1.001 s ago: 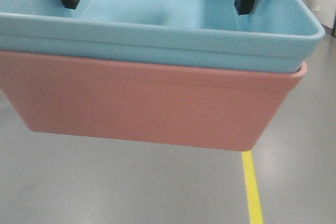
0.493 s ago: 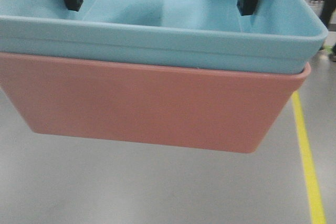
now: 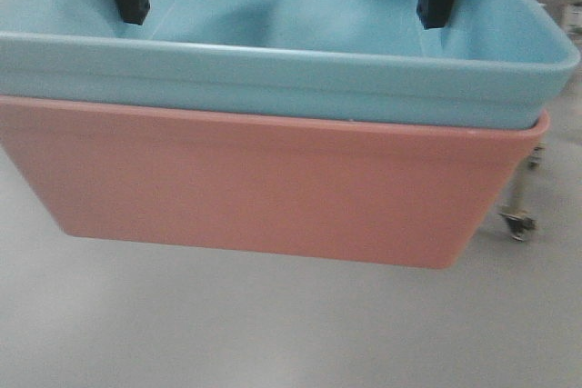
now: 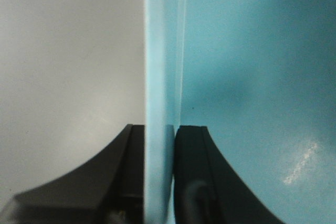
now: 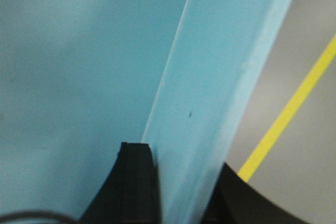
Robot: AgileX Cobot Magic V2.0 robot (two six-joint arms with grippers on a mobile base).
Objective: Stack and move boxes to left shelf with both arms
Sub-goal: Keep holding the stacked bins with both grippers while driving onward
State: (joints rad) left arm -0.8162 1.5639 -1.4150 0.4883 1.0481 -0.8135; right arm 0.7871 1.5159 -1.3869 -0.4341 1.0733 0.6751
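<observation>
While the left gripper (image 4: 159,135) and right gripper (image 5: 181,158) are pinching the blue tub (image 3: 273,79) midair, I'm watching the nested pink tub (image 3: 255,188). A jolt could shake it loose.

1. Cropped at the front view's top and left: far wall of the light blue tub (image 3: 273,79).
2. Hidden beneath it: inside of the salmon pink tub (image 3: 255,188).
3. Cut off by picture edges in every view: left gripper (image 4: 159,135), right gripper (image 5: 181,163).
4. Blurred, partly behind the salmon pink tub: castor wheel (image 3: 518,223), owner unclear.
</observation>
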